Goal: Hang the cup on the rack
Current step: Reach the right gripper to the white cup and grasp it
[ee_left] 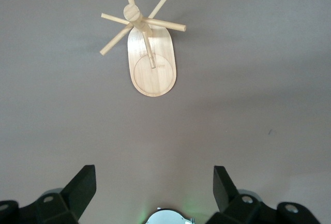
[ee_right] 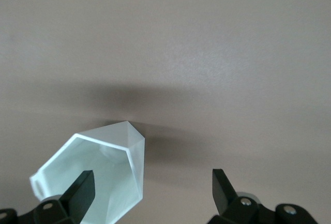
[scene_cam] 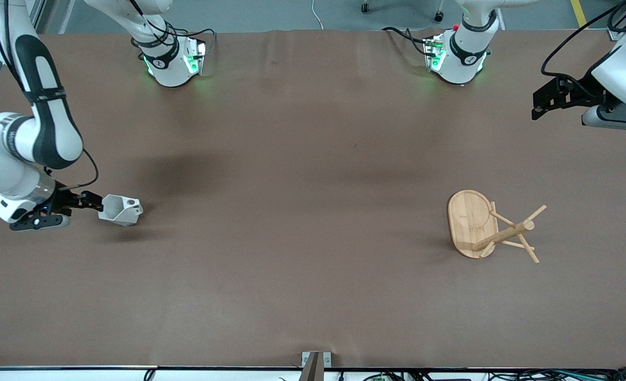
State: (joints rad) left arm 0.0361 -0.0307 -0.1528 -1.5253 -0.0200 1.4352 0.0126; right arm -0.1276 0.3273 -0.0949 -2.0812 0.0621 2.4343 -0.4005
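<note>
Two Franka arms shared a brown desk (scene_cam: 302,222) as a small white faceted cup (scene_cam: 120,210) and a bamboo rack (scene_cam: 490,227) stood well apart at its two ends. Nearest the front camera, the rack stood toward the left arm's end of the desk, its oval base (scene_cam: 469,222) flat on the surface and thin slanted pegs (scene_cam: 529,255) fanning out from a round central post (scene_cam: 503,235). The left wrist view showed the same rack (ee_left: 151,53) from above, with no cup on any peg. Slightly farther from the front camera, toward the right arm's end, the cup appeared upright, its open hexagonal mouth facing up and its flat tab handle (scene_cam: 133,201), pierced by a round hole, at its side. The right gripper sat right at the cup's rim; in the right wrist view its fingers (ee_right: 77,193) were spread wide, one black fingertip in front of the cup's mouth (ee_right: 95,175), the other clear of the cup over bare desk, so nothing was pinched. Whether the cup rested on the desk or hung just above its shadow could not be told. Farthest back, the left gripper (scene_cam: 548,100) waited raised over the desk's edge near its own base, its fingers (ee_left: 77,190) likewise spread apart and empty.
</note>
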